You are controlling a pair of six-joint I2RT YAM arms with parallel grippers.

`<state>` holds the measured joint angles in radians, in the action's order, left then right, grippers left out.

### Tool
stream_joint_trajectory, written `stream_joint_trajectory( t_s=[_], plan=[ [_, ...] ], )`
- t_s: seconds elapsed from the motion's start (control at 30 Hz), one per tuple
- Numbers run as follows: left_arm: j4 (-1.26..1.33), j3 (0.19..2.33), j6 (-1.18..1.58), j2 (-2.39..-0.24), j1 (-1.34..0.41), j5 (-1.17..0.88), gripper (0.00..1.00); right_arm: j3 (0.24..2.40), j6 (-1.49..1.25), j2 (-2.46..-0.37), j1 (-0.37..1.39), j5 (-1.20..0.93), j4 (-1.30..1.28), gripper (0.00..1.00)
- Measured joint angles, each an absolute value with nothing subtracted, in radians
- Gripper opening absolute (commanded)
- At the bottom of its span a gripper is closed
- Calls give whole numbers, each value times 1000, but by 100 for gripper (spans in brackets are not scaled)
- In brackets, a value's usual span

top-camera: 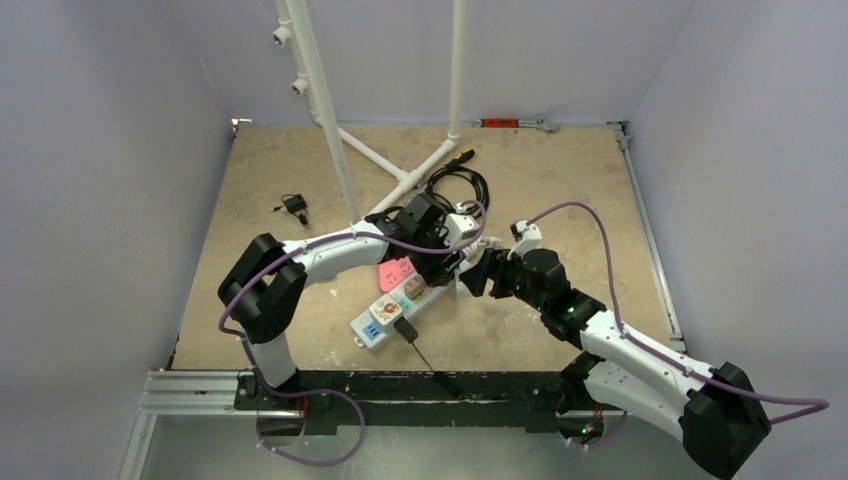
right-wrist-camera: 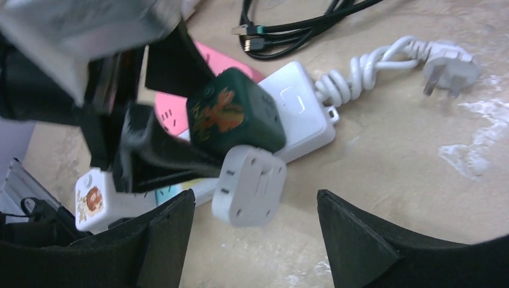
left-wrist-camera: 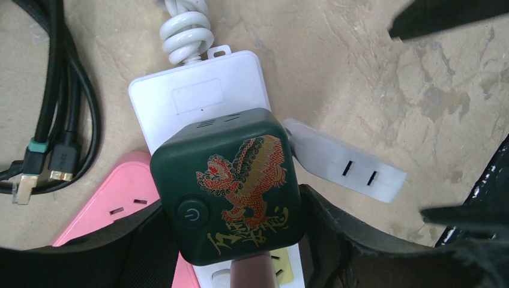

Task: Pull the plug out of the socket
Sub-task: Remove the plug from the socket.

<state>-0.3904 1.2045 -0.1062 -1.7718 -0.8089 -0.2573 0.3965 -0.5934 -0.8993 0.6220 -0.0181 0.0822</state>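
Atop the power strip (left-wrist-camera: 198, 96), left gripper (left-wrist-camera: 240, 237) clamps green cube (left-wrist-camera: 228, 180); right gripper (right-wrist-camera: 255, 216), jaws apart, should seat squarely on white plug (right-wrist-camera: 249, 186), pull straight

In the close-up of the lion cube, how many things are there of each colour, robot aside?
White: 2, strip and adapter
Green: 1, cube
Pink: 1, block
Maroon: 1, plug, mostly hidden
Black: 1, cable bundle
Total: 6
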Motion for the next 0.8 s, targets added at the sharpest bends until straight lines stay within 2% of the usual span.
stream_joint_trajectory(
  t_s=[0.23,0.4,0.57,0.8],
  plan=[
    [-417,1225,-118,-1785,-762,-306,2,392,-622,-905,815,135,97,72],
    [-419,1227,-126,-1787,-762,-306,1,393,-655,-1005,913,282,119,69],
    [-420,1227,-133,-1787,-762,-303,0,432,-683,-1158,961,411,133,67],
    [-422,1227,-144,-1788,-767,-292,0,470,-743,-1205,975,500,142,69]
  ],
)
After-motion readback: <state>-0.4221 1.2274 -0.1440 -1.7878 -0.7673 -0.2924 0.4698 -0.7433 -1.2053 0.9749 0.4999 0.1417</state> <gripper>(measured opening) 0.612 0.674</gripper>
